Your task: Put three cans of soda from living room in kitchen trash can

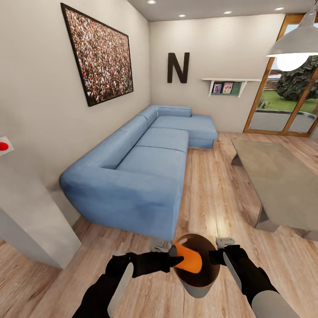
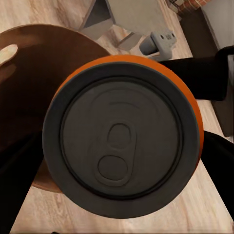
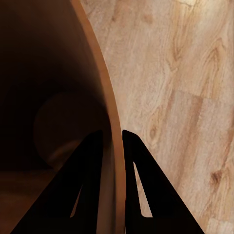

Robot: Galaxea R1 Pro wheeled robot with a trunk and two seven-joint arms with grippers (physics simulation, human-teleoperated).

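Left jaws [image 1: 176, 259] grip a seemingly unlabelled orange can [image 1: 188, 259] over the bin [image 1: 199, 282]; right jaws [image 3: 112, 146] pinch its rim.

Home living room: blue corner sofa [image 1: 145, 172], low table [image 1: 278, 176], probably glass doors [image 1: 287, 106].

The head camera is looking forward and down from high up, taking in the blue corner sofa [image 1: 150, 163], the grey low table [image 1: 278, 176] and the pale wood plank floor [image 1: 212, 194]. The left wrist camera is sitting very close behind the dark-grey-topped orange drink can [image 2: 122, 141], facing across the glossy brown round bin [image 2: 34, 83] toward that table's leg [image 2: 100, 19]. The right wrist camera is peering along the bin's rim [image 3: 105, 112] at close range. All three are sharing bin and floor.
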